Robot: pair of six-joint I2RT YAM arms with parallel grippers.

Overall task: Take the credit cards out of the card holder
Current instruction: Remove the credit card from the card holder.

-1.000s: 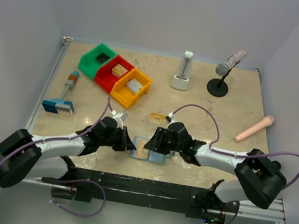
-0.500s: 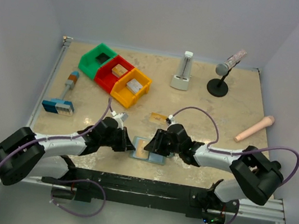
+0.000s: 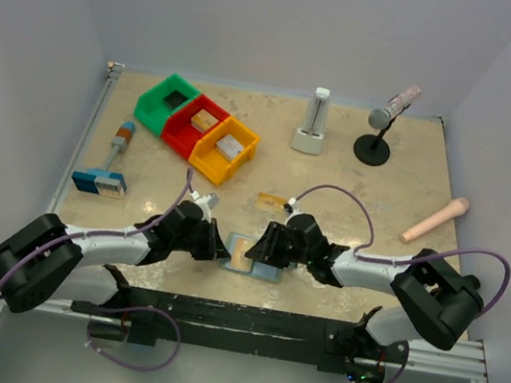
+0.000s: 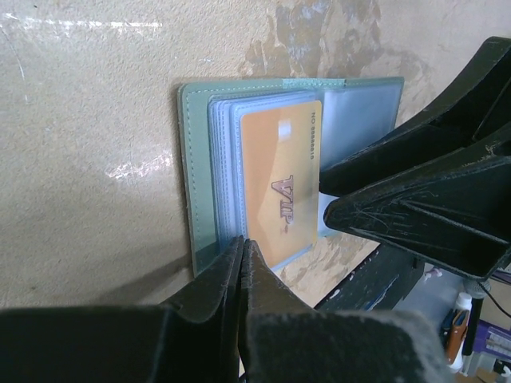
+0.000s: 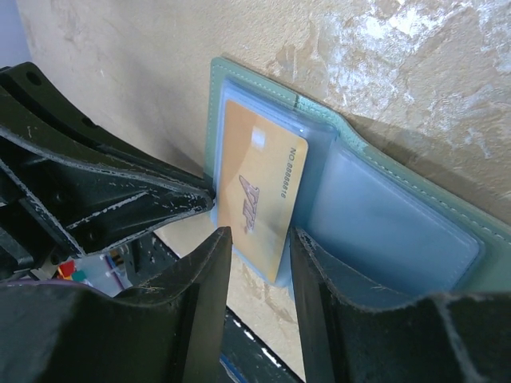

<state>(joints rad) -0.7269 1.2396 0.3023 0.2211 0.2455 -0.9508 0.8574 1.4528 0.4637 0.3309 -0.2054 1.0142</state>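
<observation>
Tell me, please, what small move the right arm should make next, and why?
Probably close the right gripper on the orange-gold card. Its open fingers straddle the card's near end, the card holder lies open and flat, and the shut left gripper sits at the holder's edge, seemingly steadying it. A grip must come before any pull.
</observation>
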